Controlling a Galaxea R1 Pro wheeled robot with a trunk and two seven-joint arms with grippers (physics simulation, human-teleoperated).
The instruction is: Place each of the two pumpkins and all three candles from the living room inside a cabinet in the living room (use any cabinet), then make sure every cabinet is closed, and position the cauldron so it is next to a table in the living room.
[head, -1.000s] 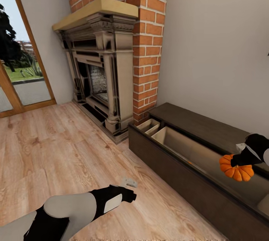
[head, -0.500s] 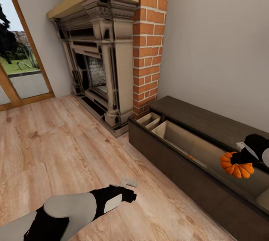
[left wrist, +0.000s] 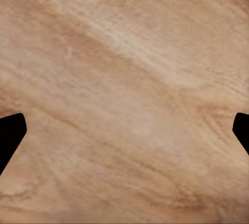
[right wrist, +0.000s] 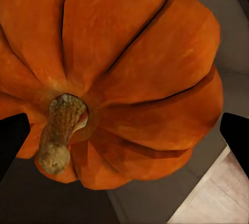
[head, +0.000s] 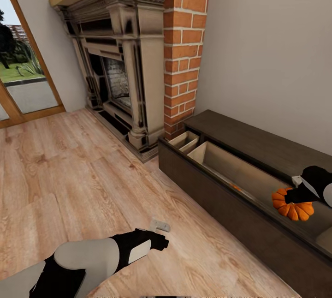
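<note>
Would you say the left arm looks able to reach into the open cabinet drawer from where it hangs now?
Probably not yet: the left gripper hangs open over bare floor, apart from the cabinet, though nothing blocks the way.

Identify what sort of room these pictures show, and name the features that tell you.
Probably a living room: a grey carved stone fireplace on a red brick chimney, a long low dark brown wooden cabinet, and light wooden plank flooring.

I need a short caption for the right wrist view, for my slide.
Right pincer holding an orange pumpkin, stem visible, above the open cabinet.
</note>
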